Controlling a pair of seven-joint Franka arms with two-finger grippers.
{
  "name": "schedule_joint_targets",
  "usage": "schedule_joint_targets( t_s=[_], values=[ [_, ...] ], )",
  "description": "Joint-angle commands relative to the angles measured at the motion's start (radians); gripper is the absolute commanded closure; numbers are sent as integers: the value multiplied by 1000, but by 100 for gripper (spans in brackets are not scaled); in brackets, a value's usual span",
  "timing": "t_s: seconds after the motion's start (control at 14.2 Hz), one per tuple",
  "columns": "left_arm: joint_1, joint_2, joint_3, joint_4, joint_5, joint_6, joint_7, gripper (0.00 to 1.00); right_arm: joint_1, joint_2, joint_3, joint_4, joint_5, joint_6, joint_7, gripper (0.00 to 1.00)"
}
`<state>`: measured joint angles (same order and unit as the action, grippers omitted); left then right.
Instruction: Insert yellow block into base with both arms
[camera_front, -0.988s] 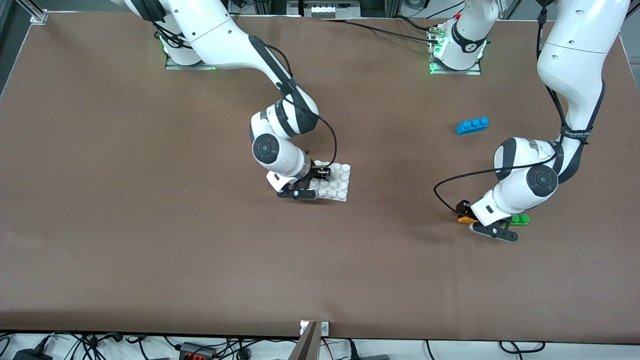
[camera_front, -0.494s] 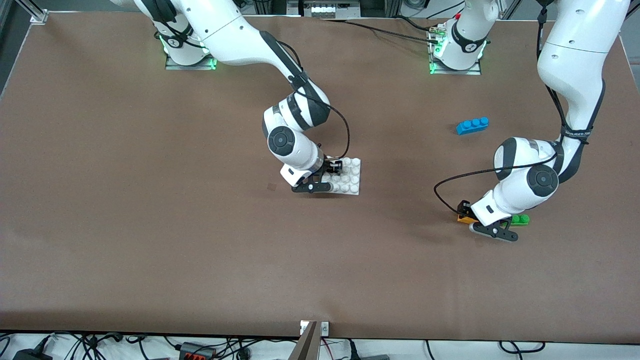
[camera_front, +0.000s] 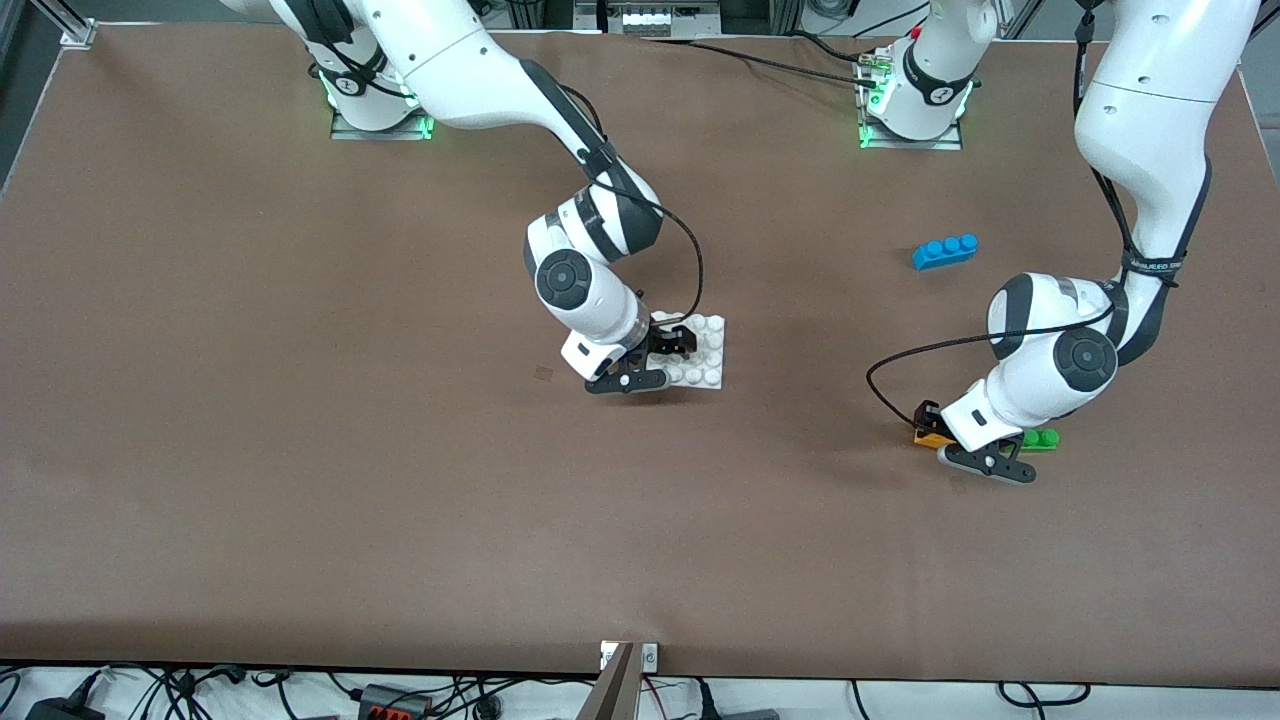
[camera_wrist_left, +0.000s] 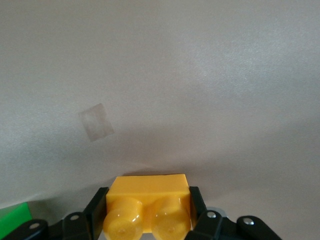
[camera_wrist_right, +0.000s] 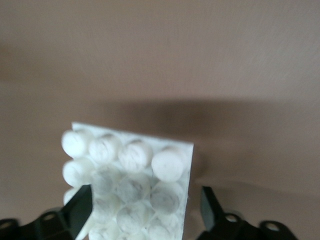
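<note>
Down at table level, the left gripper (camera_wrist_left: 148, 220) is clamped on the small orange-yellow two-stud plastic brick (camera_wrist_left: 148, 207), a green brick (camera_front: 1040, 439) just beside it. Meanwhile the right gripper (camera_wrist_right: 142, 210) is at the flat white studded square plate (camera_wrist_right: 131, 186), its fingers (camera_wrist_right: 80, 207) spread wide and one of them over the plate's studs.

Robotics lab bench: two white arms (camera_front: 560, 120) bolted to plates on a brown-covered tabletop (camera_front: 250, 450), aluminium framing at the corner (camera_front: 65, 25), loose cables and power bricks (camera_front: 390, 700) along the edge.
</note>
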<state>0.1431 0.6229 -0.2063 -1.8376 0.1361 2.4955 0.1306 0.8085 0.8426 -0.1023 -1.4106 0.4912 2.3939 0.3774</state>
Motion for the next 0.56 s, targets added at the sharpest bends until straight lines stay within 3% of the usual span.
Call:
schedule_joint_targets(
  t_s=[0.0,0.28,0.49],
  values=[
    [-2,-32,-5,-9,13,-36,15,37,15,-123,-114,-14,-40,-198,-9,0],
    [-10,-51,-44,-8,11,-61,-15,37,8,-290,-215,-14,-288,-497,-8,0],
    [-13,-69,-99,-6,11,-110,-112,37,-3,-436,-304,-14,-382,-740,-82,0]
  ],
)
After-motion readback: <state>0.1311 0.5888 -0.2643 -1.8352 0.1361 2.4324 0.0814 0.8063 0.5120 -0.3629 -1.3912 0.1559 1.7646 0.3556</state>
